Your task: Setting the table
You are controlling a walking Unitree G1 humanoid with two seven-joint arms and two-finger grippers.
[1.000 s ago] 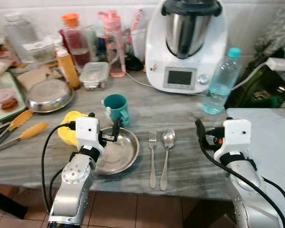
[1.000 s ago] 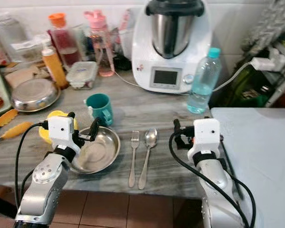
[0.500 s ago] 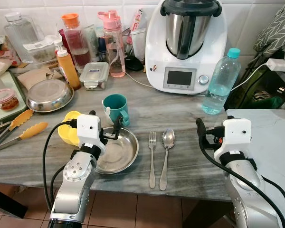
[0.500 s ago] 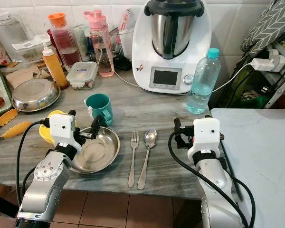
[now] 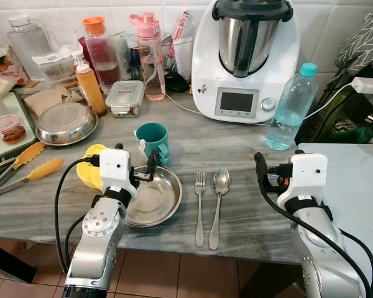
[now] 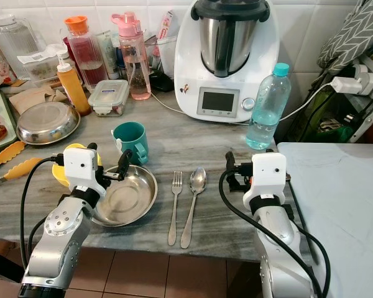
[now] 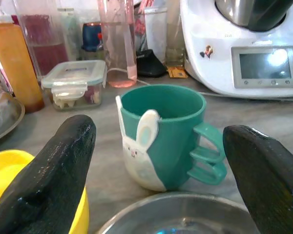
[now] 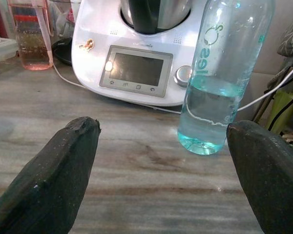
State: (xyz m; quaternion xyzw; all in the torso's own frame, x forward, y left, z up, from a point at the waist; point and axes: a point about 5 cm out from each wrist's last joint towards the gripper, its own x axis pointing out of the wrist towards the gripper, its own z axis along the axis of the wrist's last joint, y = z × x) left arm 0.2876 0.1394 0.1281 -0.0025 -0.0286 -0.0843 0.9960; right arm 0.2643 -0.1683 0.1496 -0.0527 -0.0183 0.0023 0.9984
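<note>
Little has moved; both grippers hover as before.
Left gripper (image 7: 156, 170) spread wide, empty, teal mug (image 7: 162, 135) at 12 o'clock; right gripper (image 8: 166, 180) likewise wide, empty.

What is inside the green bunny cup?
The green bunny cup looks empty near the top: the left wrist view shows only its bare green inner wall. The bottom is hidden by the front rim, so something low inside cannot be ruled out.
</note>
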